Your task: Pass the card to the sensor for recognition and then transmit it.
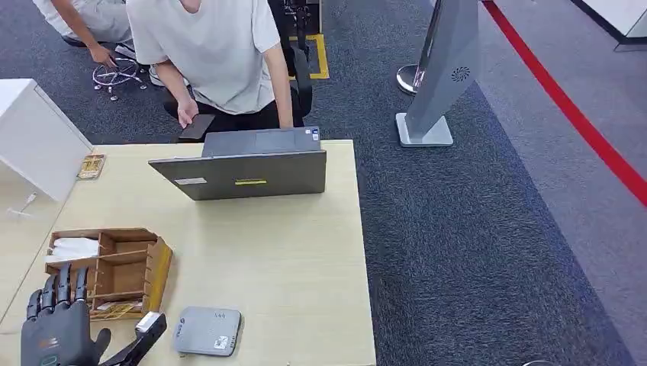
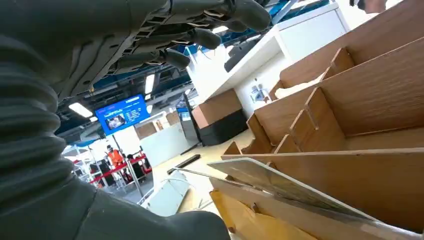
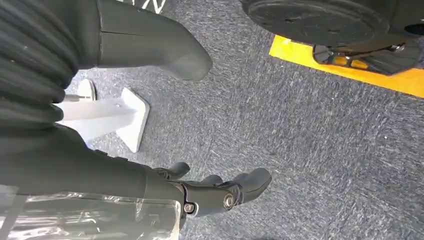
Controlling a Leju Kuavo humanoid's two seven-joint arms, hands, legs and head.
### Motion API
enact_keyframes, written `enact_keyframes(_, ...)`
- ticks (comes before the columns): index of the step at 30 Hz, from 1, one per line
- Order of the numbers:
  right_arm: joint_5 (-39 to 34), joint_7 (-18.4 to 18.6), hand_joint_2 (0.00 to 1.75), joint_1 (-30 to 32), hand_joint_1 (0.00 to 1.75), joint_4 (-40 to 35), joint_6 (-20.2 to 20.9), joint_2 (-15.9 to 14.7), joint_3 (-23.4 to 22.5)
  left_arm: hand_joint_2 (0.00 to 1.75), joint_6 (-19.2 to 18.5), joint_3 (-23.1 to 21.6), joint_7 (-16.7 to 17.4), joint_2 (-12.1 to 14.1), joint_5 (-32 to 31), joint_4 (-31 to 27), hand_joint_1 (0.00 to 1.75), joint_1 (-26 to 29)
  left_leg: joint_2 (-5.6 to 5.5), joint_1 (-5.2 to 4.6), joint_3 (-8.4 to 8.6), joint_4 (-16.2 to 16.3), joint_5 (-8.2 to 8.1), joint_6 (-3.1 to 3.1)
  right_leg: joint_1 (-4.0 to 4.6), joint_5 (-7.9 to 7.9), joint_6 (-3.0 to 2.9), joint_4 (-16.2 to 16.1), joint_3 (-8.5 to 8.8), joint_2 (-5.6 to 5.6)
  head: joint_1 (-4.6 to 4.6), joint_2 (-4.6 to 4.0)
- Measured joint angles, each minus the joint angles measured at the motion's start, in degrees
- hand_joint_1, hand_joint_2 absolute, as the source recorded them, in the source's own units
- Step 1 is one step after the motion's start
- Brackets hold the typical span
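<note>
My left hand (image 1: 57,328) hovers at the desk (image 1: 290,252) edge, fingers (image 1: 61,286) spread and released. The card (image 1: 114,309) seems to lie in the wooden organizer (image 1: 126,263) just beyond them. The grey sensor (image 1: 207,332) sits beside. My right hand (image 3: 220,192) hangs loosely open above carpet.

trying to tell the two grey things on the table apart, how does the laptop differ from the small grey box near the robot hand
The laptop is much larger than the grey box. The laptop stands open at the table's far edge, by the person; the grey box lies flat at the near edge, beside the left robot hand and the wooden organizer. The laptop has a yellow strip on its lid; the grey box has a small white label. Both are grey and rectangular.
</note>
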Motion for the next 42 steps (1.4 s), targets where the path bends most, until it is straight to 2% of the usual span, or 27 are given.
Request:
enact_keyframes(7,0.0,0.0,1.75,0.0,0.00,0.0,0.1,0.0,0.0,1.75,-0.2,0.0,-0.7,0.0,0.0,0.0,0.00,0.1,0.00,0.00,0.00,0.0,0.00,0.00,0.00,0.00,0.00,0.0,0.00,0.00,0.00,0.00)
enact_keyframes(8,0.0,0.1,1.75,0.0,0.00,0.0,0.1,0.0,0.0,1.75,-0.2,0.0,-0.8,0.0,0.0,0.0,1.75,0.1,0.00,0.00,0.00,0.0,0.00,0.00,0.00,0.00,0.00,0.0,0.00,0.00,0.00,0.00)
enact_keyframes(16,0.1,0.1,1.75,0.0,0.00,0.0,0.2,0.0,0.0,1.75,-0.4,0.0,-4.2,-1.1,0.0,0.4,1.75,0.3,0.00,0.00,-0.01,0.0,0.00,0.00,0.00,0.00,0.00,0.0,0.01,0.00,0.00,0.00)
enact_keyframes(34,0.1,0.1,1.75,0.0,0.00,0.0,0.2,0.0,0.0,1.75,-0.4,0.0,-4.7,-2.2,0.0,1.0,1.75,0.5,0.00,0.00,0.00,0.0,0.00,0.00,0.00,0.00,0.00,0.0,0.02,-0.01,0.00,0.00)
enact_keyframes(42,0.1,0.0,1.75,0.0,0.00,0.0,0.7,0.0,0.0,1.75,-0.7,0.7,-6.9,-3.0,0.0,1.2,1.75,0.5,-0.01,0.00,0.00,0.0,0.00,0.00,0.00,0.00,0.00,0.0,0.03,-0.01,0.00,0.00)
